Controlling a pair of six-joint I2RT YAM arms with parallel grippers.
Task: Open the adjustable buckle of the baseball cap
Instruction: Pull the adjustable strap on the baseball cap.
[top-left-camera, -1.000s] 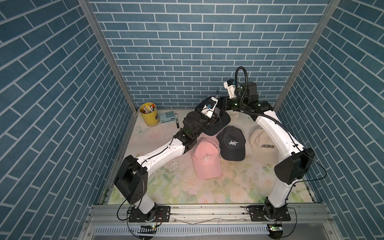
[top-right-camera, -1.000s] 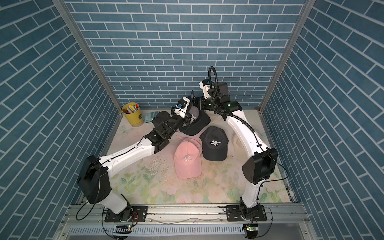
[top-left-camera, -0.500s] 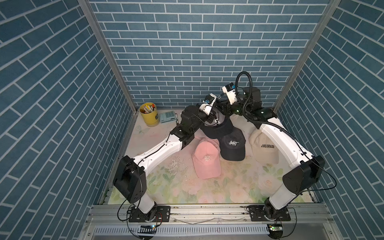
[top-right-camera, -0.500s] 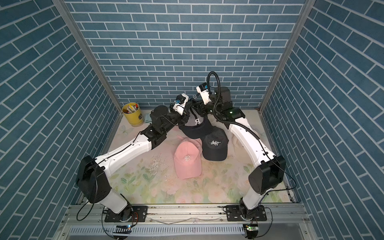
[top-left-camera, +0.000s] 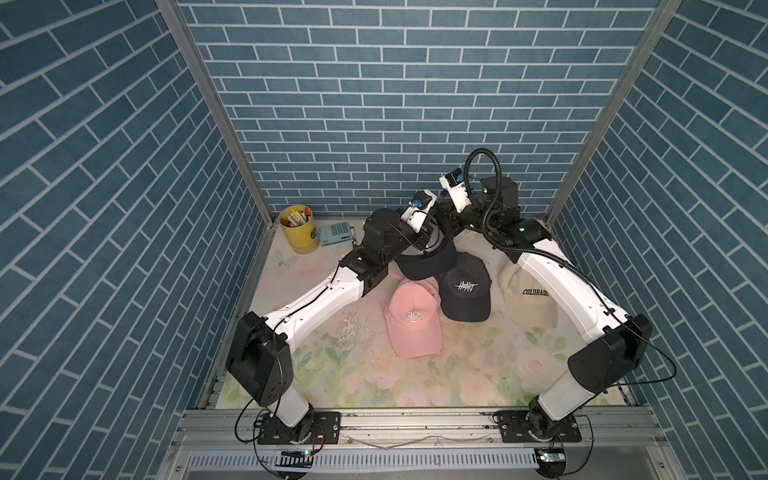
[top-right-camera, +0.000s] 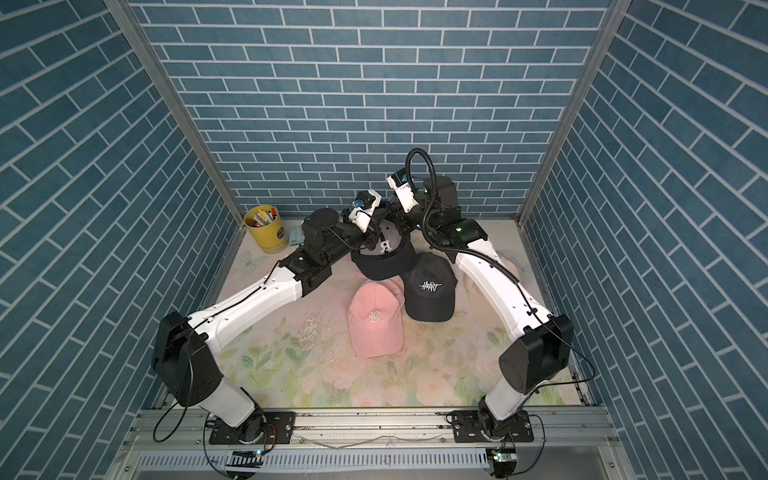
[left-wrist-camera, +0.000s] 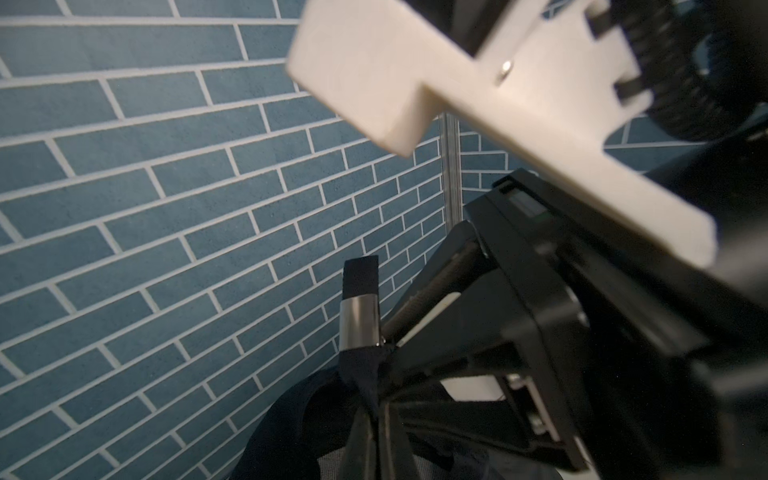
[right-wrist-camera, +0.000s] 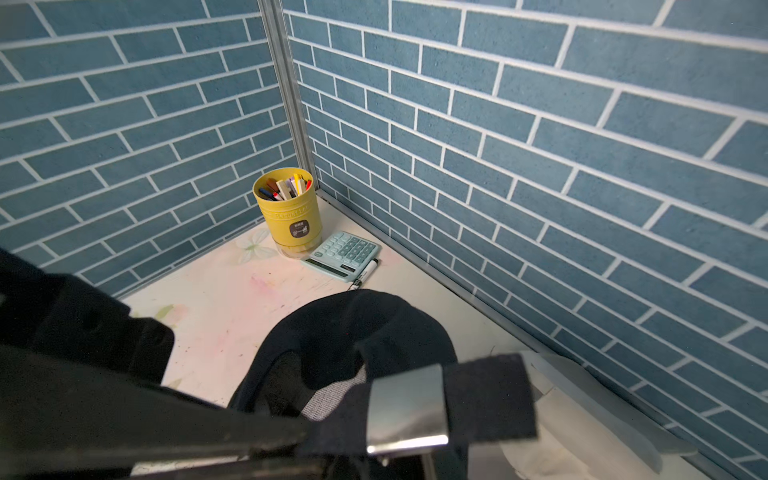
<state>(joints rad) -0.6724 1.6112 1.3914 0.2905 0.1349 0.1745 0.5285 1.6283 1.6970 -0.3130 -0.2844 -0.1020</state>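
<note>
Nearest the front, the floral worktop (top-left-camera: 374, 374) lies between my two arm bases. On it, a pink cap (top-left-camera: 413, 320) sits a little left of centre. A black cap lettered HEART (top-left-camera: 465, 291) lies just behind it to the right, touching it. A cream cap lettered COLORADO (top-left-camera: 528, 299) lies farther right, partly under my right arm (top-left-camera: 552, 282).

Behind these, both my arms meet over the back middle of the worktop at the navy cap (top-right-camera: 384, 259), the one I am working on. In both top views its dark brim points toward the front and overlaps the back edges of the pink and black caps. A pale R shows on its grey inner lining.

In the left wrist view my left jaws are pinched shut on the strap (left-wrist-camera: 360, 274) just below the buckle (left-wrist-camera: 359, 322), and the strap stands upright above them. The silver buckle is around the strap, with a short free end beyond it. My right jaws reach in close beside the buckle. In the right wrist view a blurred black finger (right-wrist-camera: 208, 428) runs up to the fabric just beside the buckle. I cannot tell whether those jaws are parted or closed, or whether they grip anything.

Farther back, in the left rear corner, stands a yellow cup (right-wrist-camera: 291, 220) full of pens. A pale green calculator (right-wrist-camera: 345, 253) lies just beside it, with a marker (right-wrist-camera: 365, 272) along the calculator's edge. Blue brick walls (top-left-camera: 395, 104) close the space behind.
</note>
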